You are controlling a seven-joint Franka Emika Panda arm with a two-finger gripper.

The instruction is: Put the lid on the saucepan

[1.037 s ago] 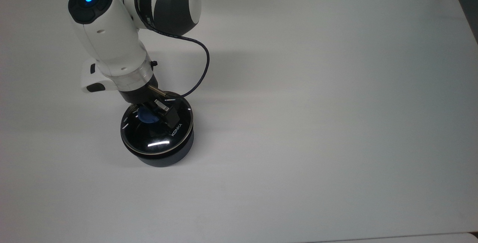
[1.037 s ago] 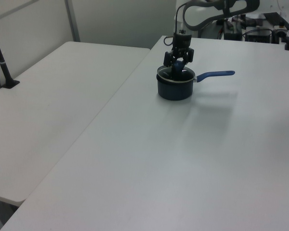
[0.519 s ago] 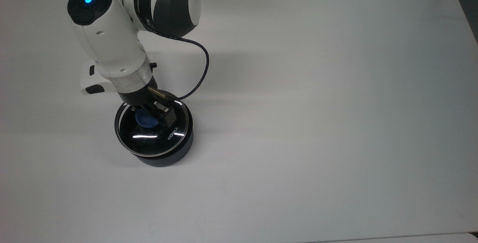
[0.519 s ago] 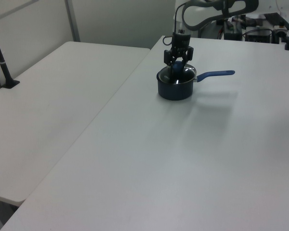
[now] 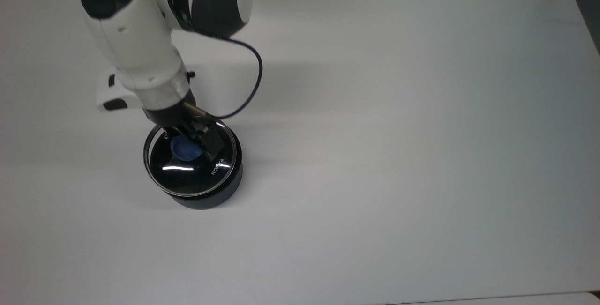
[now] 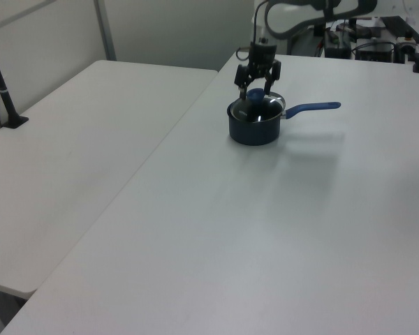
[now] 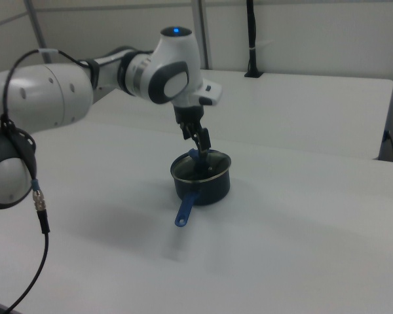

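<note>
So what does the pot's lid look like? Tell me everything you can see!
The lid is round and see-through, like glass, with a shiny metal rim and a blue knob in the middle. White letters near its edge spell KONKA. It sits tilted and off-centre on the dark saucepan, covering most of the top. Bright light streaks reflect off it. The robot's tool hangs just above the knob with its fingers open, one on each side, not gripping it.

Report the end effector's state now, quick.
End effector: open, holding nothing, just above the lid's blue knob; lid sits on the saucepan.
</note>
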